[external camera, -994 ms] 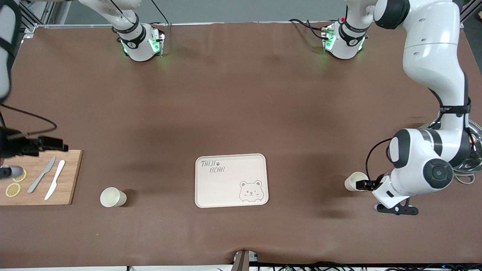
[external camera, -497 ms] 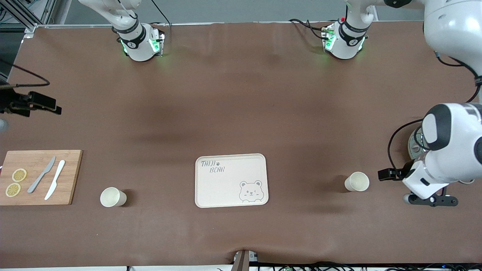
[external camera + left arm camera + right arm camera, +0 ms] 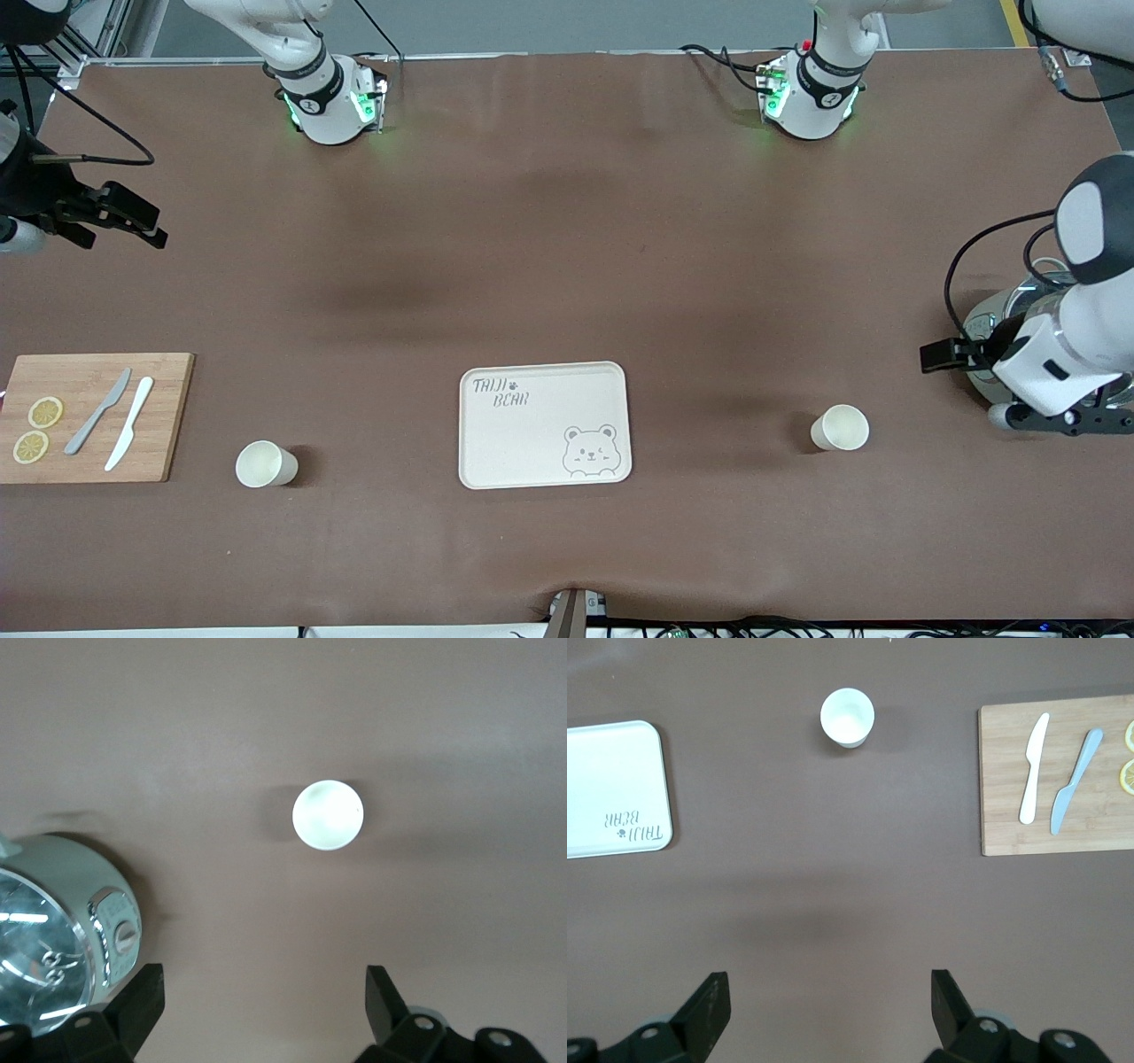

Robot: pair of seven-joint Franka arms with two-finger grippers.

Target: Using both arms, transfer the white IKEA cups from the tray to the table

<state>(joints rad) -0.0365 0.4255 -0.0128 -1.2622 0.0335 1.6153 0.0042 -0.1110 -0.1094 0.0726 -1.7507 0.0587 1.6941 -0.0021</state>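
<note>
Two white cups stand upright on the brown table, one on each side of the bear-printed tray (image 3: 532, 443). One cup (image 3: 264, 464) is toward the right arm's end and also shows in the right wrist view (image 3: 847, 718). The other cup (image 3: 840, 427) is toward the left arm's end and also shows in the left wrist view (image 3: 328, 815). My left gripper (image 3: 928, 356) is open and empty in the air beside a pale green pot, apart from its cup; it also shows in its wrist view (image 3: 263, 1005). My right gripper (image 3: 146, 223) is open and empty over bare table (image 3: 830, 1005).
A wooden cutting board (image 3: 164, 416) with two knives and lemon slices lies at the right arm's end; it also shows in the right wrist view (image 3: 1001, 780). A pale green pot (image 3: 983, 323) with a glass lid stands at the left arm's end, under the left arm (image 3: 53, 930).
My left gripper has drawn back from the cup at its end and risen toward the pale green pot. My right gripper has left the cutting board and moved toward the robots' bases. Neither cup moved.
</note>
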